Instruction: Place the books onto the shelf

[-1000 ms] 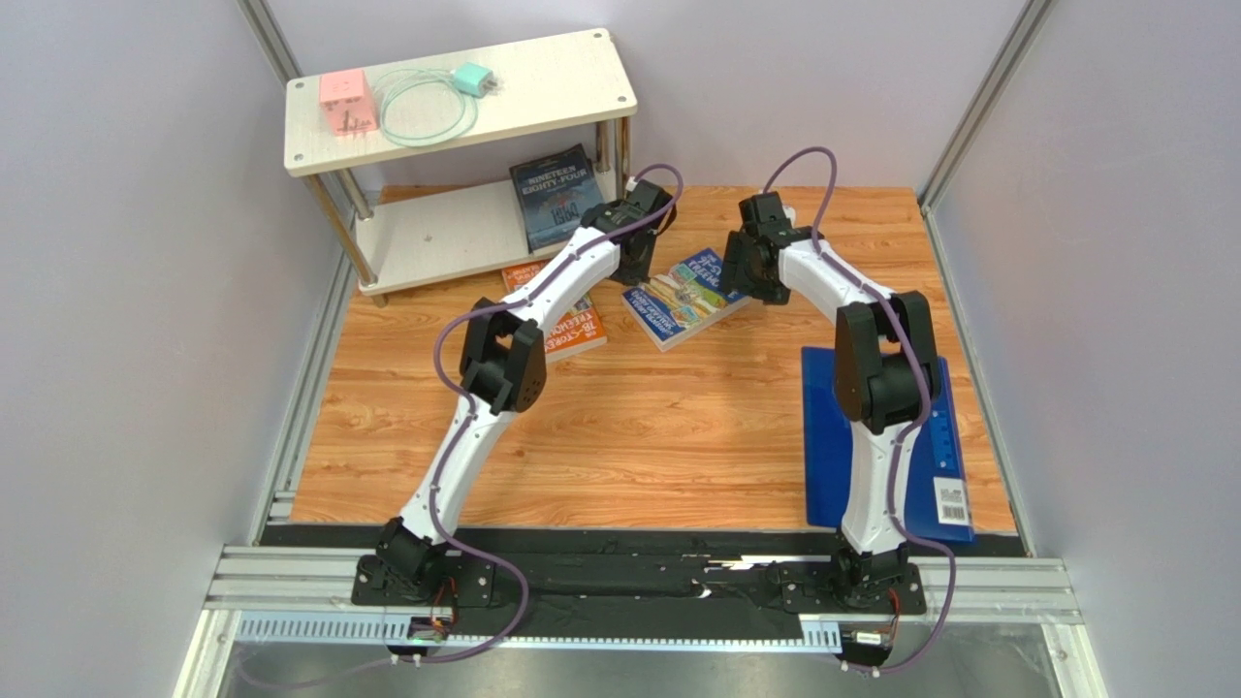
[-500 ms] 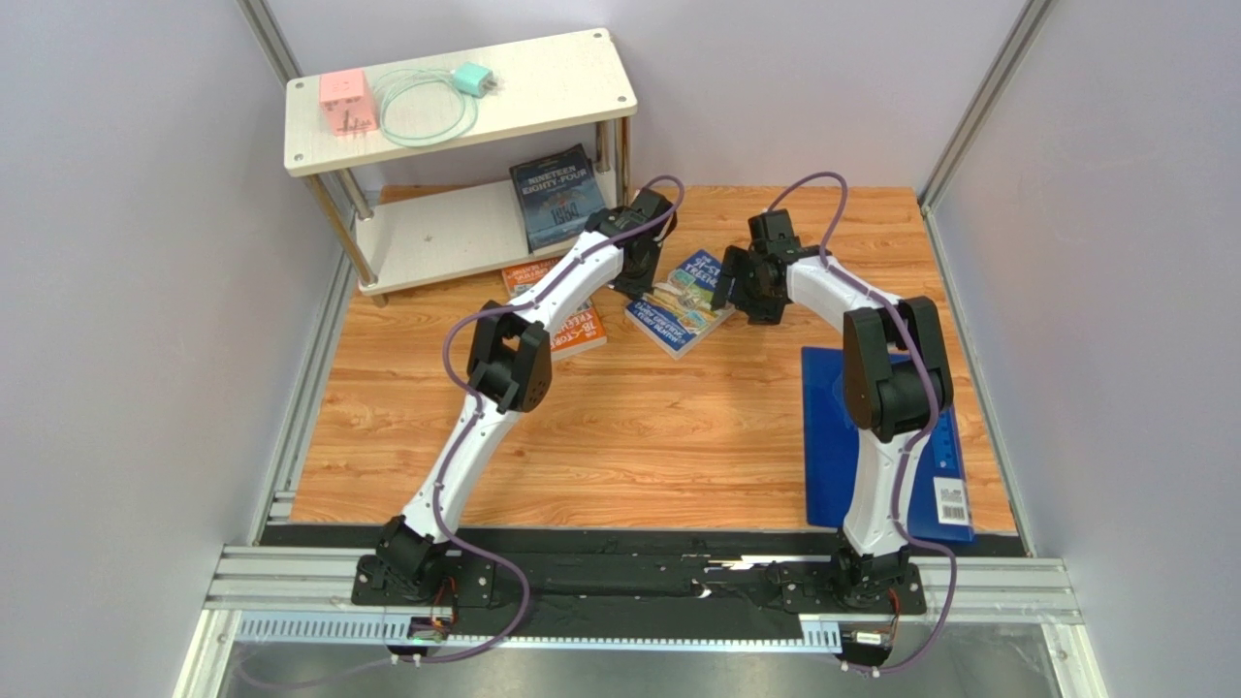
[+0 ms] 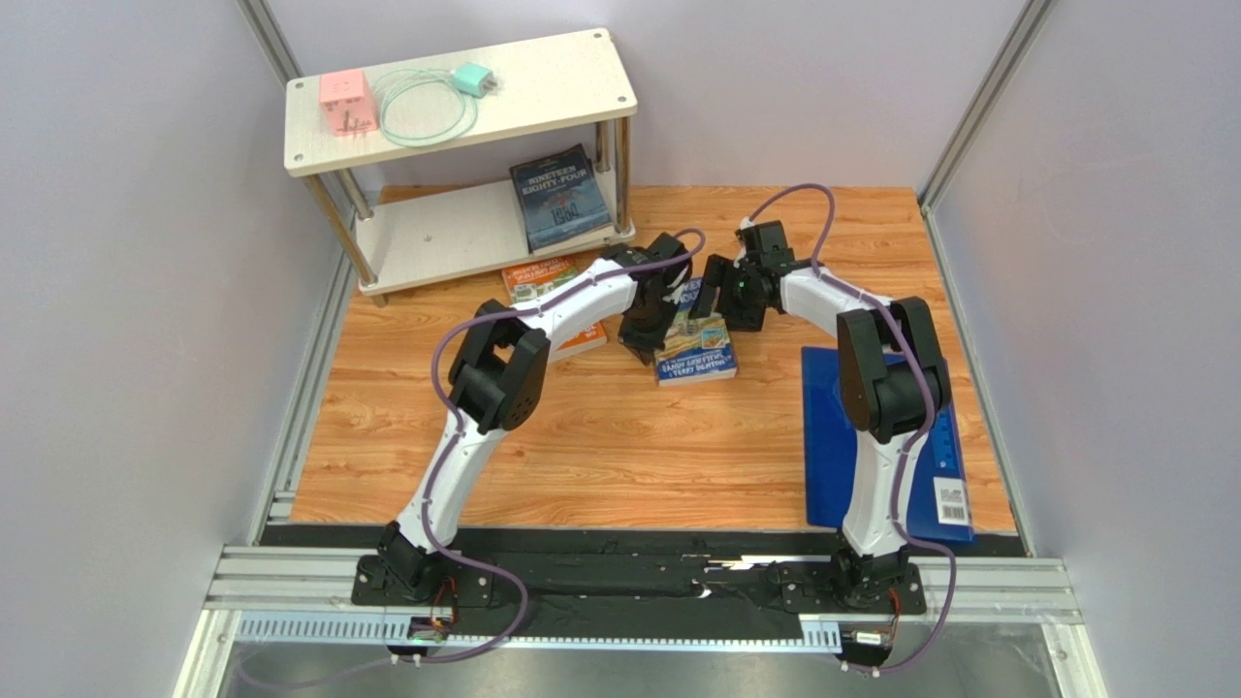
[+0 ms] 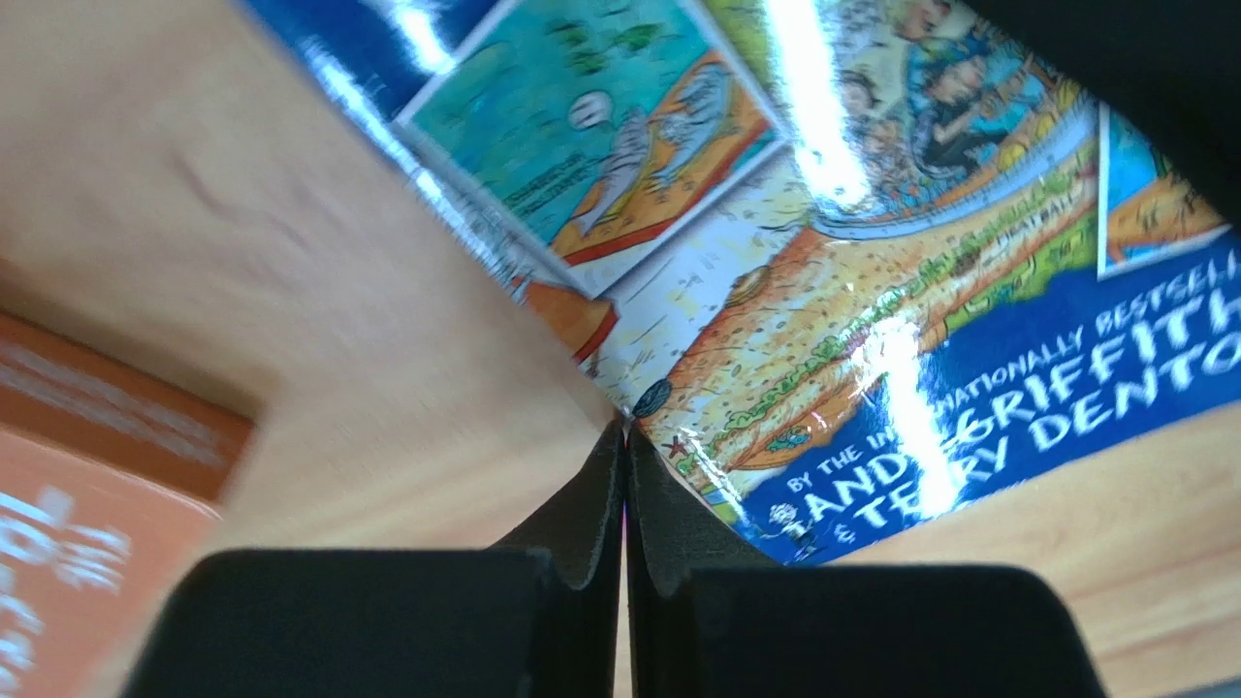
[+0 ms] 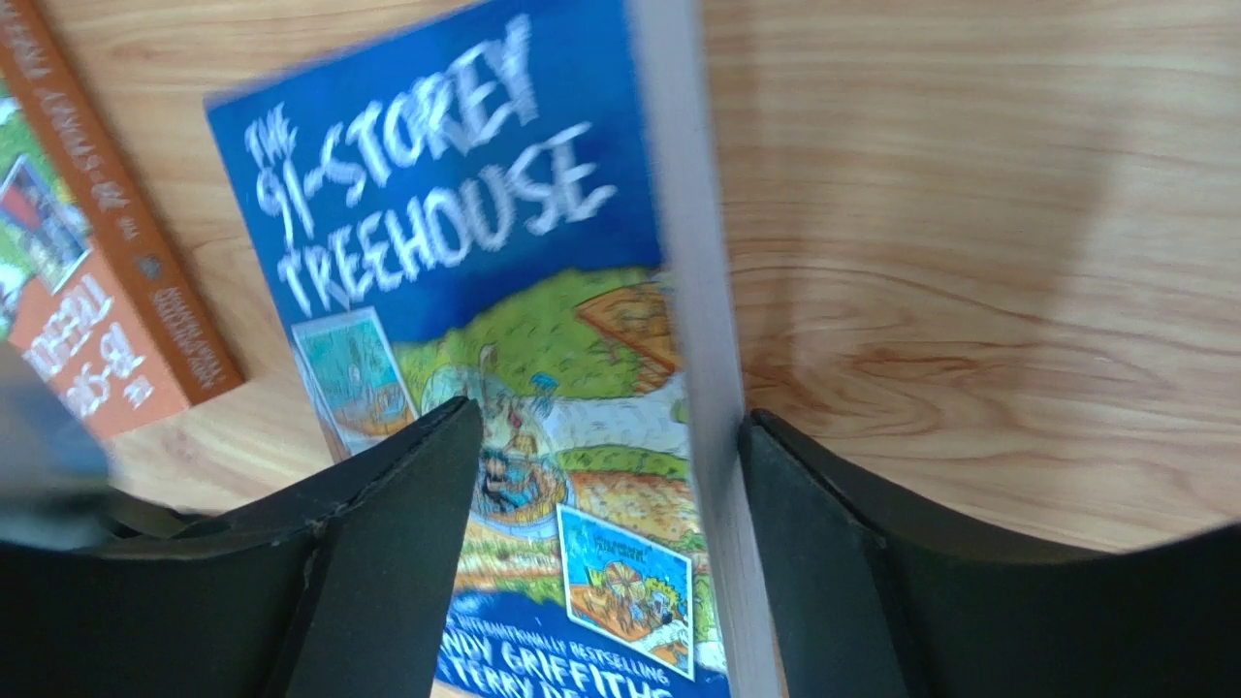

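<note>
– Right gripper (image 5: 612, 422) first: how does it stand?
– Jaws wide, straddling the long page edge of the 91-Storey Treehouse paperback (image 5: 423, 218). One finger hangs over the cover, the other over bare table (image 5: 991, 218) beyond that edge. Nothing is clamped that I can see.
– And the left gripper (image 4: 627, 436)?
– Pinched fully together and holding nothing. Its tip appears to touch the book's spine side near the bottom corner, like a stop.
– So where is the book?
– On the wooden table between the two wrists, in front of the shelf (image 3: 437, 233) and apart from it. An orange paperback (image 5: 88, 291) lies near it, partly under the left arm. A dark blue book (image 3: 561, 197) already sits on the lower board.
– How would you do the pickup well?
– My judgement is to keep the left tip braced so the book cannot slide. Work one right finger under the page edge, then close across the thickness near the middle of that edge, not at a corner. It looks thick and glossy, so a corner grip would likely let it droop or swing.
– And its looks?
– Bright blue cover with a white hand-lettered title on top. Cartoon panels in green, orange and yellow sit below, with glare streaks across them. The page edge shows as a pale grey strip. Whether that side is raised off the table, I cannot tell.
</note>
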